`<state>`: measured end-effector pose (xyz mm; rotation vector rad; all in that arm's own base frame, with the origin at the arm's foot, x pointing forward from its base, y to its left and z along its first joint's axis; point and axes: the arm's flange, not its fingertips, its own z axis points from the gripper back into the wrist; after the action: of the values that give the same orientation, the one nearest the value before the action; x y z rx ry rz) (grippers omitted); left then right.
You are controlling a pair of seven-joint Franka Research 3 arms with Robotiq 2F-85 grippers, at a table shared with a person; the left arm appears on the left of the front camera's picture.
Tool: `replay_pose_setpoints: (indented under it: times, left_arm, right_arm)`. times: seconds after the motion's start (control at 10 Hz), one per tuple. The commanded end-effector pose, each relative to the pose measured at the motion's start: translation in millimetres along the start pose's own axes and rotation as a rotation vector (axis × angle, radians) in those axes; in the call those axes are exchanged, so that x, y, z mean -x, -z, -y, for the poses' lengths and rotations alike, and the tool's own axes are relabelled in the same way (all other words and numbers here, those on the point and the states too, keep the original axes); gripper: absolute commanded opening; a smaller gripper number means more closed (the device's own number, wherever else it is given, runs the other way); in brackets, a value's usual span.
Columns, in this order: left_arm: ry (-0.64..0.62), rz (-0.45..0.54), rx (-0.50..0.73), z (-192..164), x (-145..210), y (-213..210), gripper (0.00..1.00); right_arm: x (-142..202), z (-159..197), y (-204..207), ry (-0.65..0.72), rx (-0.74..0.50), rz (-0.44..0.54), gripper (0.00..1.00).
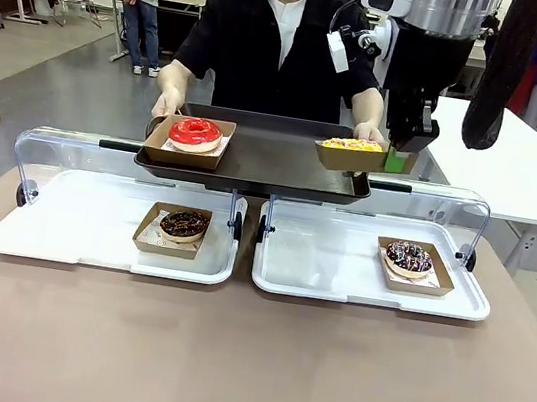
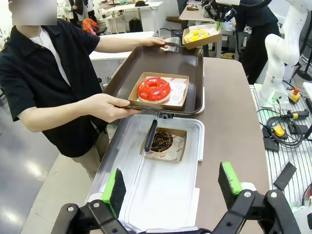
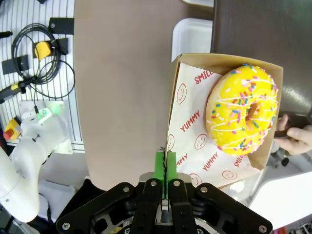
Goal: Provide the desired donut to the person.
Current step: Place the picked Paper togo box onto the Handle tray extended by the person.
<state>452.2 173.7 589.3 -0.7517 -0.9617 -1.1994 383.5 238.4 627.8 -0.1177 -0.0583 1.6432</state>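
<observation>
Across the brown bench point(image 1: 245, 359), my right claw point(image 3: 165, 170) is clenched on the brown cardboard tray's point(image 3: 174, 102) edge, holding its yellow sprinkled donut point(image 3: 242, 109) level over the person's point(image 1: 272, 40) dark serving tray point(image 1: 264, 160) for delivery, while my left claw point(image 2: 170, 187) hangs released.

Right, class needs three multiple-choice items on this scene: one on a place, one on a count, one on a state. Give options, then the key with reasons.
1. Where is the red donut?
A. on the dark tray the person holds
B. in the left white tray
C. on the bare table

2. How many donuts are there in all?
A. two
B. three
C. four

3. How is the right gripper?
A. wide open
B. shut on the yellow donut's box
C. shut on nothing

Key:
1 A: its box sits on the tray between the person's hands.
2 C: red, yellow donut, and one dark donut in each white tray.
3 B: the green pads pinch the box's edge.
</observation>
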Motion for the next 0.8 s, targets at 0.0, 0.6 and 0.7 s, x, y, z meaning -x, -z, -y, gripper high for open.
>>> replay_pose_setpoints:
  times: [0.0,0.6,0.7]
  left_arm:
    - [-0.004,0.007,-0.002,1.7,-2.0,-1.1,1.0]
    - [-0.004,0.007,-0.002,1.7,-2.0,-1.1,1.0]
    - [-0.004,0.007,-0.002,1.7,-2.0,-1.1,1.0]
  right_arm:
    - [-15.6,5.9,-14.4,0.025,0.027,-0.019,0.02]
    - [-62.2,75.5,8.8,0.144,0.019,0.015,0.02]
    - [-66.1,87.4,22.6,0.157,-0.013,0.016,0.02]
